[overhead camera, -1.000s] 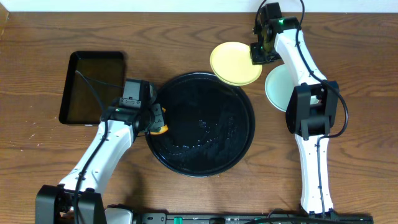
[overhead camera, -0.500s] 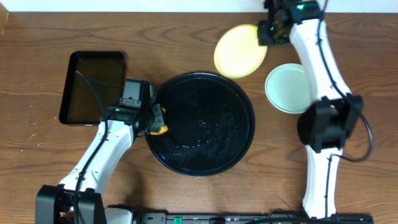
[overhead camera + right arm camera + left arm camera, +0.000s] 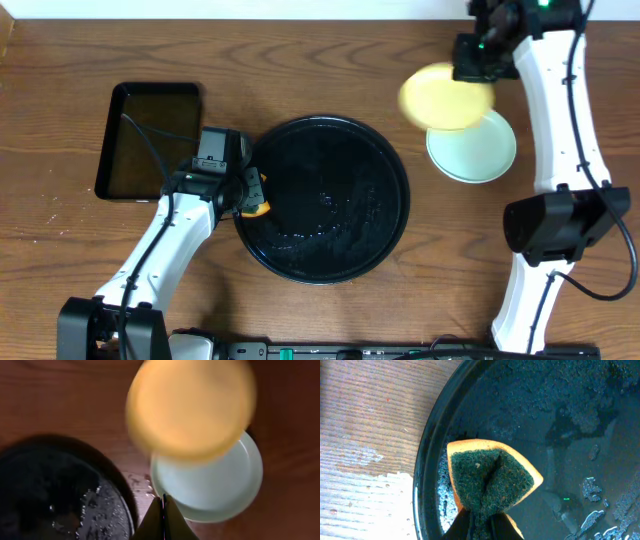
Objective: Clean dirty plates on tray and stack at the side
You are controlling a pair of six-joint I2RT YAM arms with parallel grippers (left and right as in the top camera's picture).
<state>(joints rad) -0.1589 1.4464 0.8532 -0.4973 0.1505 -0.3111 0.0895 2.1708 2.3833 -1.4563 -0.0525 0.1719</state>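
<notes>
The pale yellow plate point(image 3: 447, 97) is motion-blurred in the air, overlapping the upper left of a clean mint plate point(image 3: 480, 155) that rests on the table right of the round black tray point(image 3: 400, 190). In the right wrist view the yellow plate point(image 3: 190, 407) is apart from my right gripper point(image 3: 162, 505), whose fingers are pressed together over the mint plate's point(image 3: 220, 485) near rim. Overhead, the right gripper point(image 3: 475, 58) is at the yellow plate's upper right edge. My left gripper point(image 3: 480, 520) is shut on a green-and-orange sponge point(image 3: 490, 477) just inside the wet tray's left rim point(image 3: 427, 460).
A smaller rectangular black tray point(image 3: 150, 140) lies at the far left. The round tray holds only the sponge, water and suds. Water drops lie on the wood left of the tray rim point(image 3: 370, 485). The right arm's base stands at the right side point(image 3: 555, 225).
The right arm carried the yellow plate from the tray's upper right rim rightwards, over the mint plate. The plate now shows clear of the fingertips. The left arm and sponge have not moved.
</notes>
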